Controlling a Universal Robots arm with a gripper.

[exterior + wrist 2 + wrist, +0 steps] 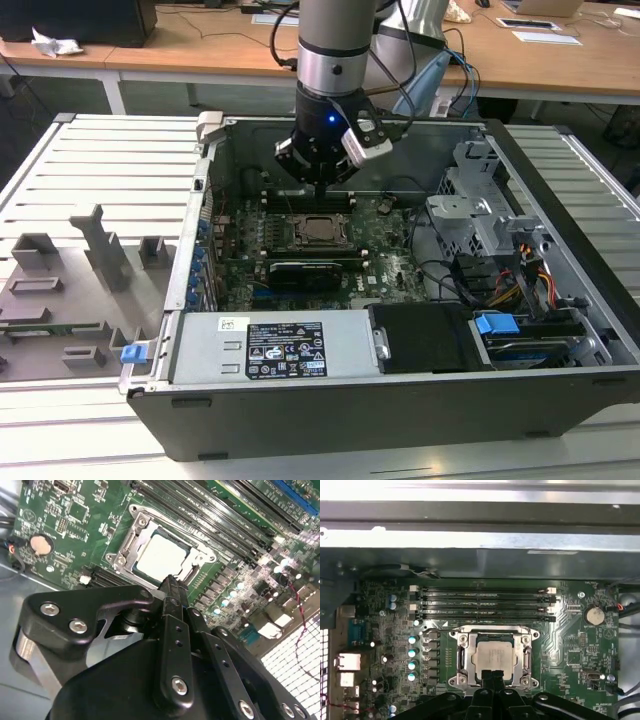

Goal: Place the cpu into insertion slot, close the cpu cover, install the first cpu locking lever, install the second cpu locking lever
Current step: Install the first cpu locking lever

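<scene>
In the exterior view the arm is reaching down into an open computer case, which is lying on a slatted grey surface. The gripper is hanging over the green board, right above the socket area.

The cpu is sitting flat in the insertion slot, its pale metal top facing up. A thin dark border of the slot is showing around it. The cpu cover is lying flat over the slot and its silvery frame is surrounding the chip, which is showing through the central window. How the locking levers are standing cannot be told.

In both wrist views the gripper is pointing at the edge of the cover nearest the camera. Its black fingertips are pressing together with nothing between them (whether they are touching the metal cannot be told).

Beyond the slot, long black memory slots are running side by side along the board. A round coin battery is sitting off to one side of them, well apart from the chip.

On the exterior view's left, a grey moulded fixture is resting on the surface just beside the case.
</scene>
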